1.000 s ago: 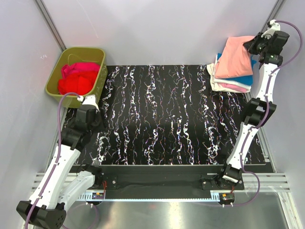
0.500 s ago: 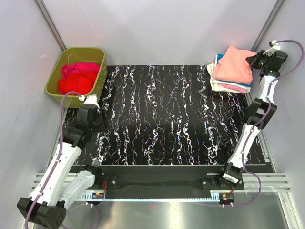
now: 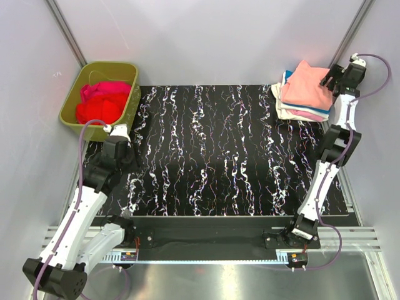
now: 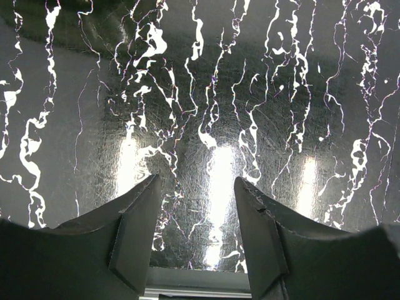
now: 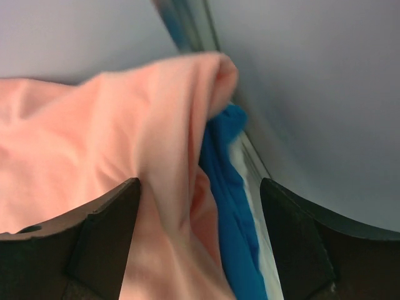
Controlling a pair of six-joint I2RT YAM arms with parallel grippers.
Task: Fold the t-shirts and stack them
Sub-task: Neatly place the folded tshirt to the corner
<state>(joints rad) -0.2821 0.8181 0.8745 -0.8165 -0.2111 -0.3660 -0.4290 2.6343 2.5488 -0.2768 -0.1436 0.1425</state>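
The salmon-pink t-shirt [image 3: 306,86] lies folded on top of the stack [image 3: 299,112] at the far right corner of the desk [image 3: 219,156], and the right jaws are at its outer edge. In the right wrist view those jaws stand wide apart. A raised fold of salmon cloth sits between them, pinched by neither.

We judge the step in hand to be letting go and settling this tee. To do it well we would draw the jaws up and outward, so that nothing drags the fold and pulls the top layer off square. That rumpled corner may then want a light press flat.

The overhead view gives us what the wrist views cannot: the whole stack, and the red and magenta t-shirts [image 3: 100,106] lying in the olive tub [image 3: 132,100] at the far left. Only the left wrist view shows the left jaws open and empty above the marbled desk. The right wrist view shows the bright blue tee [image 5: 222,169] directly beneath the salmon one.
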